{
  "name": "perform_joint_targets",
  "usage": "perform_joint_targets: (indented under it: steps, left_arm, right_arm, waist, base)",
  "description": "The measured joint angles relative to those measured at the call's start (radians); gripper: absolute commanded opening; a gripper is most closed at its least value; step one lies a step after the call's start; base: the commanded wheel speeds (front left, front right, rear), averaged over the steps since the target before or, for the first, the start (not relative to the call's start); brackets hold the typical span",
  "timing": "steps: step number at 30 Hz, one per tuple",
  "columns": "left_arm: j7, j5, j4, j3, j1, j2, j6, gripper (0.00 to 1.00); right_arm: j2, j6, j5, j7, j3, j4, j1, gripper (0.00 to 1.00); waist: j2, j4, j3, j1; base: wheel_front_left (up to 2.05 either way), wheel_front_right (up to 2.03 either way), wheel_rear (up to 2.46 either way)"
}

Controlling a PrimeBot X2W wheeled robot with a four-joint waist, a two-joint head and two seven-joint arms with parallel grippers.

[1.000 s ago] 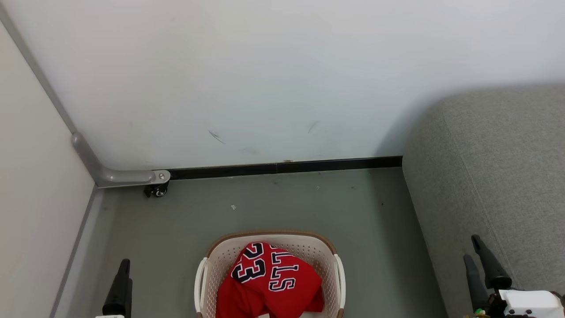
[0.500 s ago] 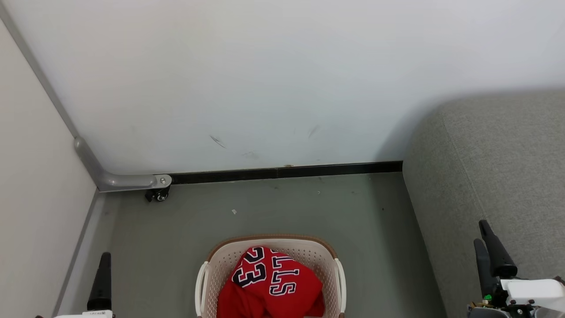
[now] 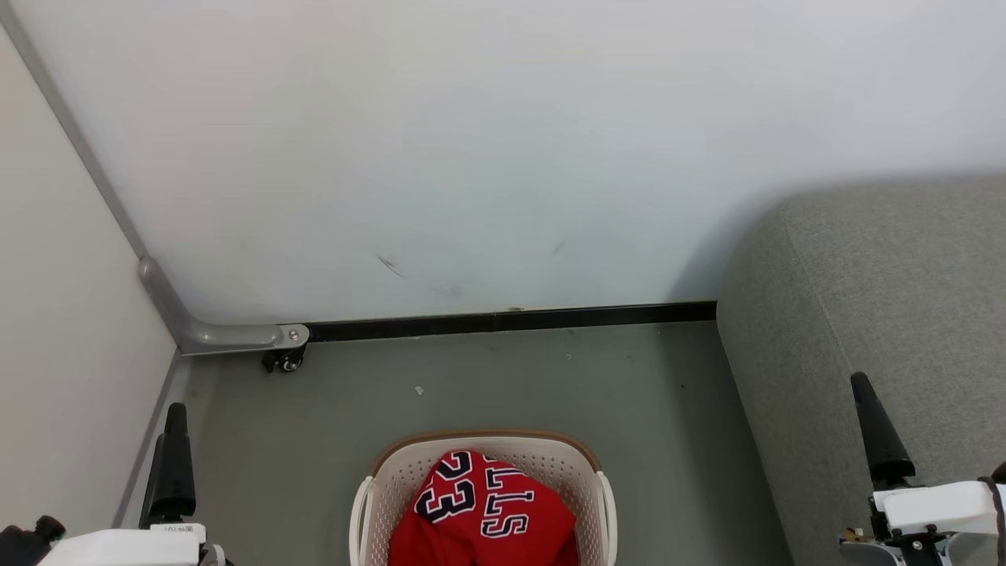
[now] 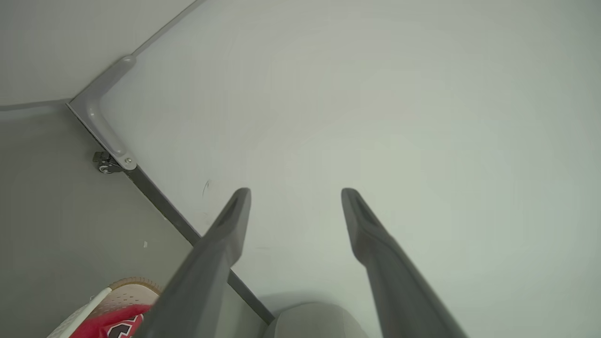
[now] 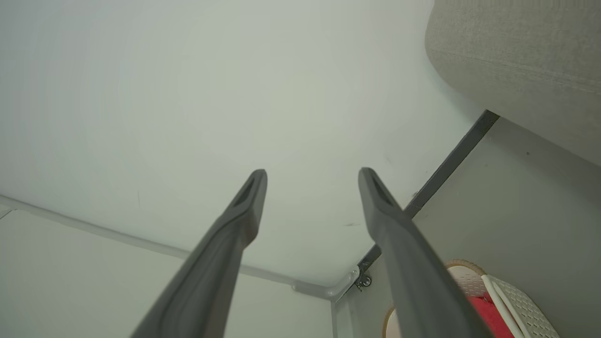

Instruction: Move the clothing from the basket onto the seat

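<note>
On the floor (image 3: 550,377), one basket (image 3: 487,437) holds one jersey (image 3: 487,519), "23" sideways; left gripper (image 4: 296,192) and right gripper (image 5: 312,173) gape empty.

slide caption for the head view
Red "23" jersey in a cream perforated basket on the floor, grey woven seat at right

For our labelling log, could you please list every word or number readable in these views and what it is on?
"23" on the red jersey in the basket.
"LLS" beside it on the same jersey; further letters are out of sight.
White label at the base of the left gripper: too small to read.
</note>
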Motion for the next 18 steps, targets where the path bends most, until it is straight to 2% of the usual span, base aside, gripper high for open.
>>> perform_joint_targets:
  steps: [7,13,18]
  left_arm:
    - [-0.026,0.122,-0.051,-0.002,0.002,0.002,0.000,1.00]
    - [-0.043,0.317,-0.112,-0.026,0.013,0.004,0.000,1.00]
    - [-0.063,0.412,-0.128,-0.031,0.022,0.007,0.000,1.00]
  right_arm:
    - [0.001,0.000,-0.122,-0.019,0.006,-0.033,0.001,1.00]
    - [0.001,0.000,-0.230,-0.034,0.028,-0.053,0.003,1.00]
    - [0.001,0.000,-0.323,-0.052,0.033,-0.054,0.024,1.00]
  waist:
    - [0.0000,-0.001,-0.003,-0.0051]
    - [-0.0001,-0.001,-0.003,-0.0097]
    - [-0.0001,-0.001,-0.002,-0.0133]
  base:
    - [0.00,0.00,0.00]
    - [0.00,0.00,0.00]
    - [0.00,0.00,0.00]
